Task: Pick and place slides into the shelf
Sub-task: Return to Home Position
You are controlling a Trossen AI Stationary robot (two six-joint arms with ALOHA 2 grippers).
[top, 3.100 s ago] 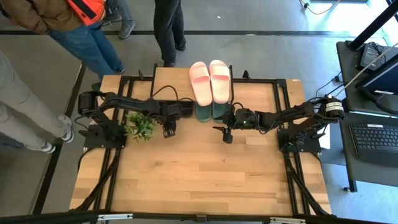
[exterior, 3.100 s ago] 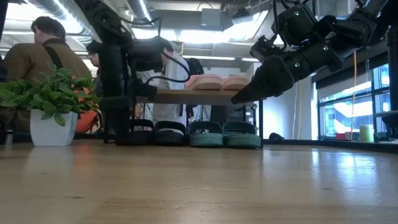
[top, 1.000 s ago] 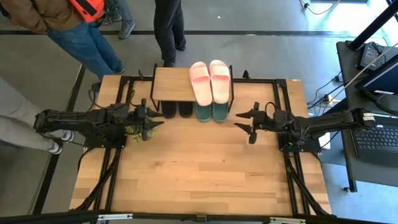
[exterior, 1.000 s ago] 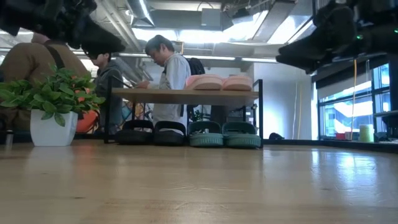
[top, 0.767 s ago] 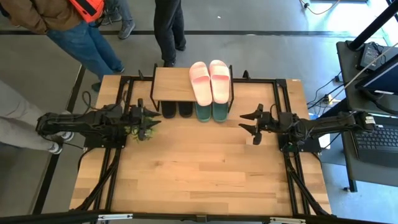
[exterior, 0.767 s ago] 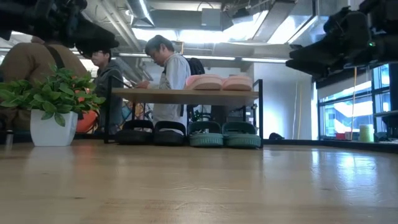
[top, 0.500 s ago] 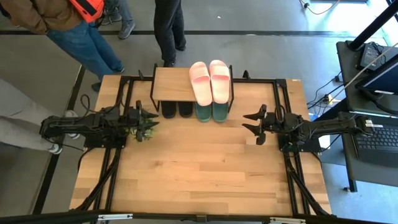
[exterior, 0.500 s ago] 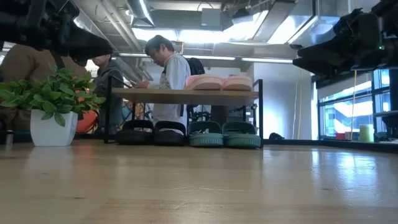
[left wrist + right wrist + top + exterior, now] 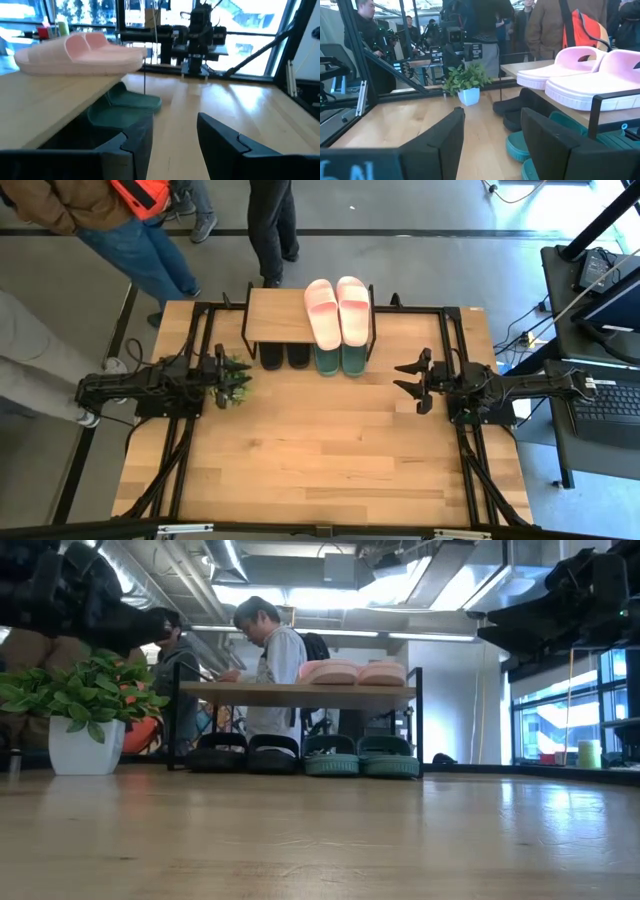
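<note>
The shelf (image 9: 278,314) is standing at the far edge of the wooden table (image 9: 320,465), its pale board resting on thin black metal legs. The pink slides (image 9: 338,310) are lying side by side on top of the shelf at its right end, smooth and rounded, each with one wide strap. From above the board is hiding most of the lower row. Only the heels of the green slides (image 9: 343,362) and the black slides (image 9: 283,358) are poking out in front of the shelf. The low view is showing all four under the board, black (image 9: 245,753) to the left and green (image 9: 362,756) to the right, touching the table.

The left gripper (image 9: 220,376) is hovering to the left of the shelf, its fingers (image 9: 220,132) spread and holding nothing. It is partly covering a leafy plant (image 9: 240,385) in a white pot. The right gripper (image 9: 402,377) is hanging to the right of the shelf, its fingers (image 9: 445,135) also wide apart and empty.

Pale lettering on the right gripper's body is being cut off by the edge of its wrist view and cannot be read. People are standing behind the shelf, beyond the table.
</note>
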